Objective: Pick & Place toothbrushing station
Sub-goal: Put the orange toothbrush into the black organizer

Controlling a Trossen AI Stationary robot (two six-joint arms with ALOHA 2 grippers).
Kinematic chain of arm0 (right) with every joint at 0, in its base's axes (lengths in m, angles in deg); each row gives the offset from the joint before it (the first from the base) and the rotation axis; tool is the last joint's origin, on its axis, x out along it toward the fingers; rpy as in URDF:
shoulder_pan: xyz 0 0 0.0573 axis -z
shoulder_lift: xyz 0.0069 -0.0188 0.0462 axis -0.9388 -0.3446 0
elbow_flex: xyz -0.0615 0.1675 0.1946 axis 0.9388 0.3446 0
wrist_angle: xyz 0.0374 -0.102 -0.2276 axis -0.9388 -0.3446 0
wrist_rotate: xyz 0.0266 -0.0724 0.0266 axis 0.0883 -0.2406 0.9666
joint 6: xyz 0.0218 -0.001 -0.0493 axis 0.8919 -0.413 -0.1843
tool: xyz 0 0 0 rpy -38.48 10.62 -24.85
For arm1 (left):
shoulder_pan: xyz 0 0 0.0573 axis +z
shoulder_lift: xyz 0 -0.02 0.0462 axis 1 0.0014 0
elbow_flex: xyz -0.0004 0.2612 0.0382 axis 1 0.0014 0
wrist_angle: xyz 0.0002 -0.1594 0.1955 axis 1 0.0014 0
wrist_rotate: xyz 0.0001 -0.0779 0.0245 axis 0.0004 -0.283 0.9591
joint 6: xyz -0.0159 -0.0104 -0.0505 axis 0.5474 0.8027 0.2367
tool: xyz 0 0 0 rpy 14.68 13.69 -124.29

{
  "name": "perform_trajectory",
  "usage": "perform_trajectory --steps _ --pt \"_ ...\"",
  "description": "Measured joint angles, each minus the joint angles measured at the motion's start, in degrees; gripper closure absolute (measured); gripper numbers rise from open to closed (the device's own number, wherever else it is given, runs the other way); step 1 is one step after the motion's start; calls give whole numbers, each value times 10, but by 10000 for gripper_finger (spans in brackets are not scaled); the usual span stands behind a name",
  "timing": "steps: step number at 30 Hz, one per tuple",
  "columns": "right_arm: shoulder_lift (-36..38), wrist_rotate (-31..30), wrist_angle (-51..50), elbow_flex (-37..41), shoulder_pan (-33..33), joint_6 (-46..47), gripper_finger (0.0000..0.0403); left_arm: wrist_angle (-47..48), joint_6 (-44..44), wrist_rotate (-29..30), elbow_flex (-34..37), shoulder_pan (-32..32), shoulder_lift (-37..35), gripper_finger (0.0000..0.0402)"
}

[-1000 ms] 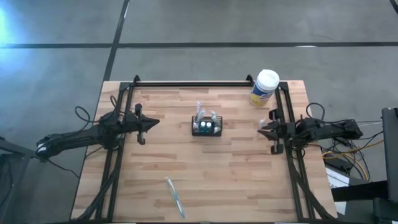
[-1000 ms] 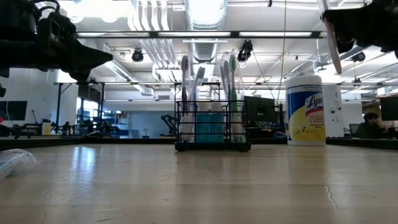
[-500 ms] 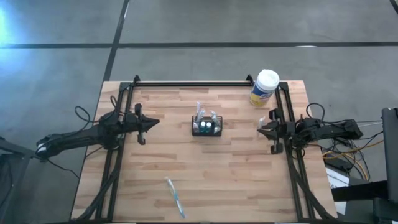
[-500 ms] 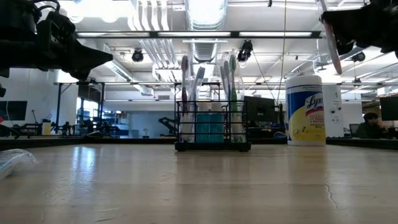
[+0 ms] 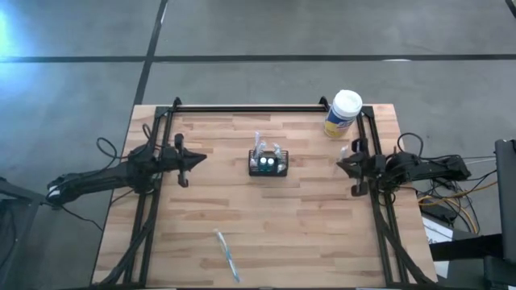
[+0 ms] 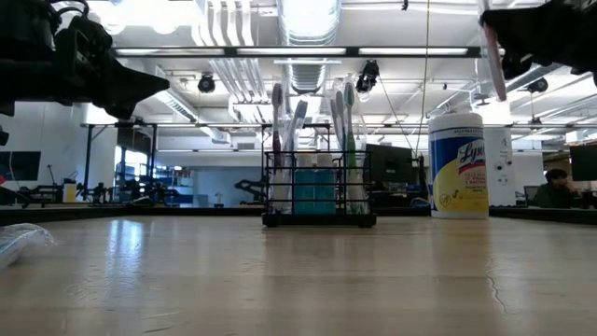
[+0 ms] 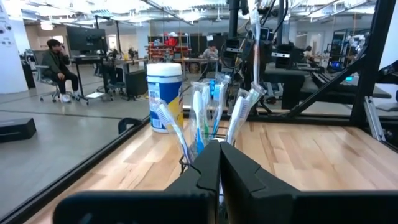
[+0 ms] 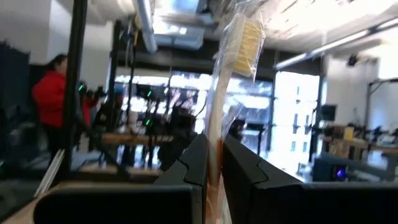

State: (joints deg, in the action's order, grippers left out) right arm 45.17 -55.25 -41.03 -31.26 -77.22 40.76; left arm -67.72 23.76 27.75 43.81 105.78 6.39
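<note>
Since the earlier frames we note only the right gripper (image 5: 345, 163) drawing back a little toward the table's right edge, clamped on a wrapped toothbrush (image 8: 235, 43) held upright above the table. We find the left gripper (image 5: 196, 159) unmoved at the left side, fingers shut on nothing. The black wire holder (image 5: 268, 163) stands mid-table, brushes in it, well apart from both grippers; another wrapped toothbrush (image 5: 226, 255) lies near the front edge. We judge the carried brush not yet delivered.

Overhead, table-level, left wrist views, sharing holder (image 5: 267, 164)
</note>
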Motion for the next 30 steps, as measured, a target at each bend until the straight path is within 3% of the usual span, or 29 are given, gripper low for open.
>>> perform_trajectory --steps 9,17,26,30 --pt "-78 -5 53 -22 27 -12 380 -25 2 0 0 0 0 390" --pt "-236 -1 50 -132 32 -38 380 -79 2 6 0 0 0 390" --pt "-429 109 121 -241 48 -95 380 -107 33 3 -67 0 37 390" --pt "-502 119 135 -275 59 -97 380 -108 36 1 -108 0 90 390"
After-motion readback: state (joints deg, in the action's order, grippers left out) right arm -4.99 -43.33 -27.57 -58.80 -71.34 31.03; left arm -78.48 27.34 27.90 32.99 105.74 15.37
